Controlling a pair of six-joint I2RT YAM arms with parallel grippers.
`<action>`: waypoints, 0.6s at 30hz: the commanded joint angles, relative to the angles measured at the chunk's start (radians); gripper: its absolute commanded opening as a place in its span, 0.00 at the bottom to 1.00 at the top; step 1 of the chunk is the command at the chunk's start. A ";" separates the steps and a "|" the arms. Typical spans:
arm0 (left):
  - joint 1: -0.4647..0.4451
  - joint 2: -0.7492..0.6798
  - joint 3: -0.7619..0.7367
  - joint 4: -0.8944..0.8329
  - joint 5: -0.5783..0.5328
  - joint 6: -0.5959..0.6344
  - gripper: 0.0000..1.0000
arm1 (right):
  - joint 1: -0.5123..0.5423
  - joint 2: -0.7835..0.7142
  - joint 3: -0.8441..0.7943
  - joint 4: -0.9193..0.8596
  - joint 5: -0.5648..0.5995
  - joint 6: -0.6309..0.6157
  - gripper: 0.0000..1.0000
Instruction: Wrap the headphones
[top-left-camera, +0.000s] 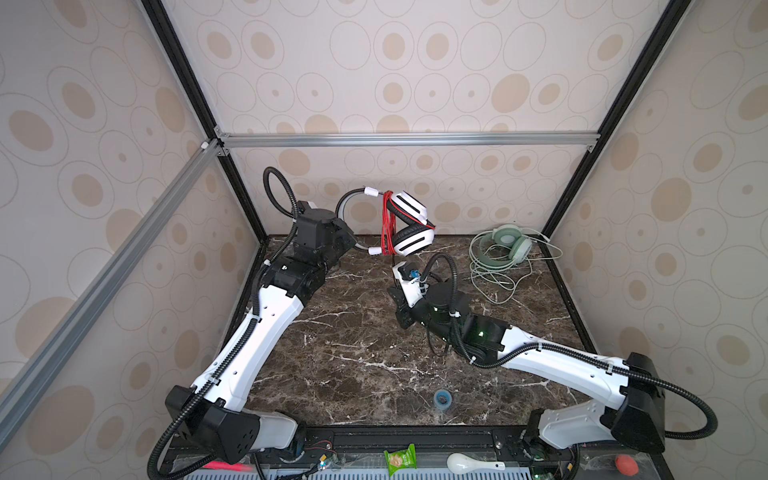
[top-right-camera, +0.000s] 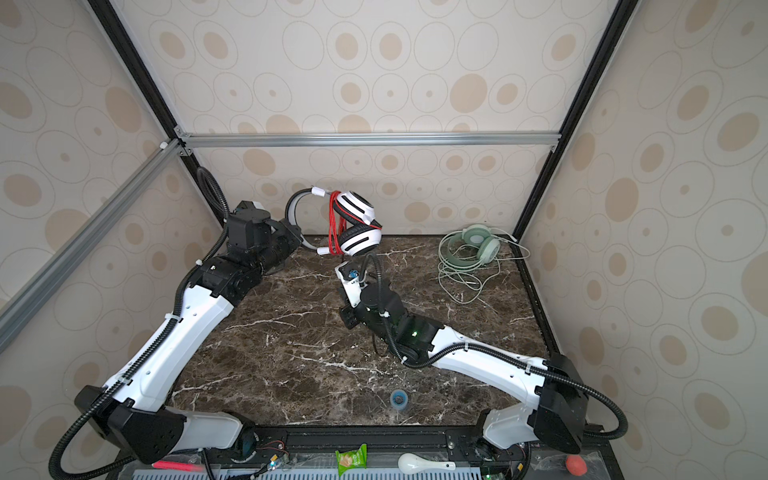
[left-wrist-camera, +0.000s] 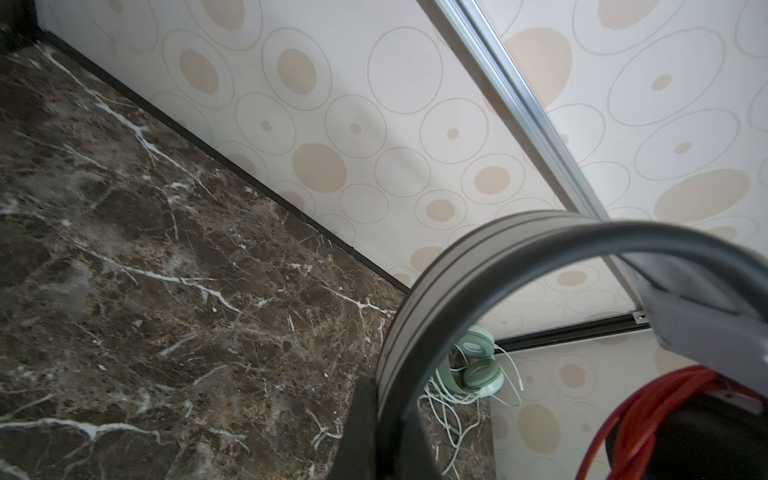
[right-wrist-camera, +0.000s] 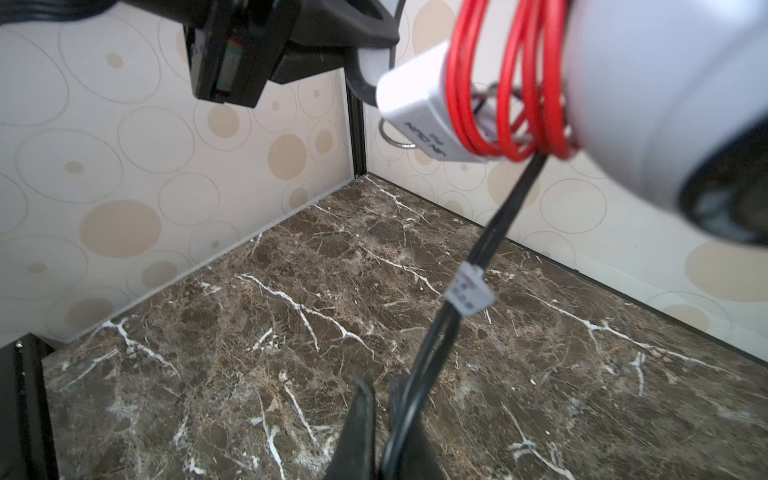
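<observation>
In both top views the left gripper is clamped on the grey headband of the white pair, holding it in the air above the table. Red cord is looped round its arms. The right wrist view shows the tagged black tail running from those loops down into the right gripper, which pinches it tight. The green pair lies to the right of the white pair, well apart, its cord loose.

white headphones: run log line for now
left fingers: shut on headband, white headphones aloft | right fingers: shut on black cord end | red cord: coiled
</observation>
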 joint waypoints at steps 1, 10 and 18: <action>-0.009 -0.018 0.073 0.136 -0.175 0.115 0.00 | 0.029 0.027 0.106 -0.215 0.028 -0.053 0.00; -0.074 -0.036 -0.023 0.103 -0.299 0.423 0.00 | 0.028 0.174 0.527 -0.626 0.041 -0.141 0.00; -0.098 -0.104 -0.163 0.080 -0.244 0.518 0.00 | -0.032 0.324 0.889 -0.928 0.017 -0.193 0.00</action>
